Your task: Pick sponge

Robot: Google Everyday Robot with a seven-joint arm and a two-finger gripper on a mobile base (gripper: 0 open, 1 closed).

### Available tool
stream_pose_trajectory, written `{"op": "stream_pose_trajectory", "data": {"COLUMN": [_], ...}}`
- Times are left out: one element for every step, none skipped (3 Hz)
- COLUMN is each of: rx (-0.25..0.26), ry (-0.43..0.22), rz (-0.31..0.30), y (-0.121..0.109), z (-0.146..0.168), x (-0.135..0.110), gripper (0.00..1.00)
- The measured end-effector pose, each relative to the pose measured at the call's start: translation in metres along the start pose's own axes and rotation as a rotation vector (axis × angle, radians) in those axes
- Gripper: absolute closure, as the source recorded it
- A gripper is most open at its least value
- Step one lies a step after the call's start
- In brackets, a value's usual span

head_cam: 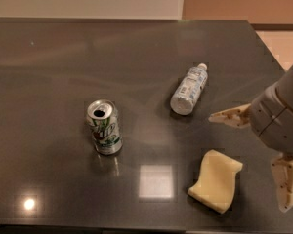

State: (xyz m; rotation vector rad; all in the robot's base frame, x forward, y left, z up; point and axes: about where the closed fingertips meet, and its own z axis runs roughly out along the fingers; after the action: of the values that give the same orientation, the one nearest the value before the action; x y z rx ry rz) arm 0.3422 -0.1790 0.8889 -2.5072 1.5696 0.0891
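**Sponge lies in the lower right of a dark, shiny table, gripper spread open beside it**

The table point(53, 62) is dark grey-brown and glossy, and it fills most of the frame. A pale square of reflected light sits low in the centre and a small round glare in the lower left. Beyond its far edge a cream wall spans the upper left, a tan-brown wall the upper right, and a strip of light floor shows at the right edge.

The sponge point(216, 180) lies flat on the table in the lower right, touching nothing. It is a thick, pale yellow foam slab, roughly rectangular, with wavy edges and a slightly curved upper surface.

The gripper point(247, 163) enters from the right edge on a bulky grey wrist. Its cream fingers point(232, 116) stand wide apart: one points left, above the sponge in the frame, and the other points down at the sponge's right. They hold nothing.

A green and white soda can point(104, 127) stands upright left of centre, its top open. A clear water bottle point(189, 89) lies on its side right of centre, white cap toward the upper right
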Motion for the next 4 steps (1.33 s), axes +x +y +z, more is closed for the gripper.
{"op": "stream_pose_trajectory", "data": {"rx": [-0.040,-0.079,-0.105,-0.128], "ry": [-0.003,-0.014,-0.020,-0.023], "rz": [-0.084,-0.127,-0.146,-0.153], "y": [0.017,0.021,0.018,0.014], "z": [0.025,0.042,0.053,0.055], "x": [-0.007,-0.010,-0.013,-0.015], "gripper": [0.00,0.00,0.00,0.17]}}
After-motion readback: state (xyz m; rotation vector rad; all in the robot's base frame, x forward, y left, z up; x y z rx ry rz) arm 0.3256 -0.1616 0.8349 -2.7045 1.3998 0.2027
